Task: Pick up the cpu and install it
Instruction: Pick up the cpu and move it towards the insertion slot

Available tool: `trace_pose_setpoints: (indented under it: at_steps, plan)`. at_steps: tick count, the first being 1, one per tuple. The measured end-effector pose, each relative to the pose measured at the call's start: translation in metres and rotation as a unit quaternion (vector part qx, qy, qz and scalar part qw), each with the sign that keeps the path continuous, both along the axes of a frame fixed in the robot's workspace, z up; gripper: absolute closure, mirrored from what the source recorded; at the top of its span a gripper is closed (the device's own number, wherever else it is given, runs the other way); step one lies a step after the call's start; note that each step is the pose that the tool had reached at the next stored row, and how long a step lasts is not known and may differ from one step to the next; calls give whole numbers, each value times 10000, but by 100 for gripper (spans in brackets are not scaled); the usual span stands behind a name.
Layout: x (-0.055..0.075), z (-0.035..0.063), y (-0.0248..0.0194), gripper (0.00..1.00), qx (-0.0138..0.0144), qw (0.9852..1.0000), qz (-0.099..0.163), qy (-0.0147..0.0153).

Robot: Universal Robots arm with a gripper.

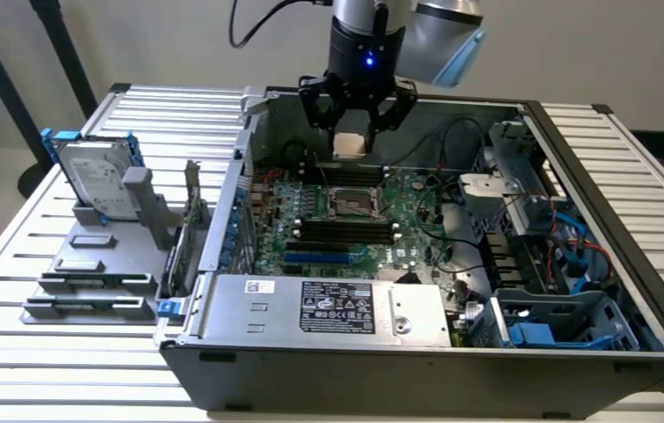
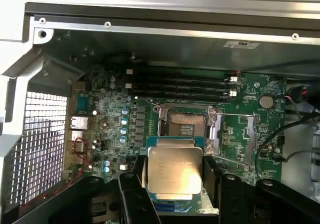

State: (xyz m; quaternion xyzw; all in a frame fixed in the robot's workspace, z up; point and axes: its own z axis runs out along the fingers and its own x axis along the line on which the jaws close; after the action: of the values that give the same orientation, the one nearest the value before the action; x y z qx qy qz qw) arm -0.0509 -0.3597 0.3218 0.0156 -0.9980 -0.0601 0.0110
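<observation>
Here the pincer (image 1: 353, 132) grips the cpu (image 2: 174, 170), its printing illegible.

Cpu (image 1: 352, 145): between the fingers of the gripper (image 1: 353, 139), over the inside of the case (image 1: 426, 357).
Socket (image 1: 353, 204): on the motherboard (image 1: 409, 242), below the gripper, apart from the cpu.
Memory slots (image 1: 329, 231): just beside the socket.
Hard drive (image 1: 97, 181): outside the case, well off to the exterior view's left of the gripper, upright on the table (image 1: 15, 352).

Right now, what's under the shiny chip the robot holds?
Under the cpu is the green motherboard, its open socket peeking past one edge. The part directly beneath is covered.
</observation>
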Motion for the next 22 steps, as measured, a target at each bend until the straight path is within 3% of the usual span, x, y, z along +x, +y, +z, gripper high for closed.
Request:
trace_pose_setpoints:
  at_steps: [5,11,17,20,22]
  plan:
    - [62,-90,30,45,0,10000,-71,0]
    - [94,-198,144,45,-1,10000,-83,0]
    - [115,-296,231,45,-2,9999,-118,1]
    - [122,-333,262,45,-26,9999,-146,0]
    - [127,-353,279,45,-57,9998,-165,-1]
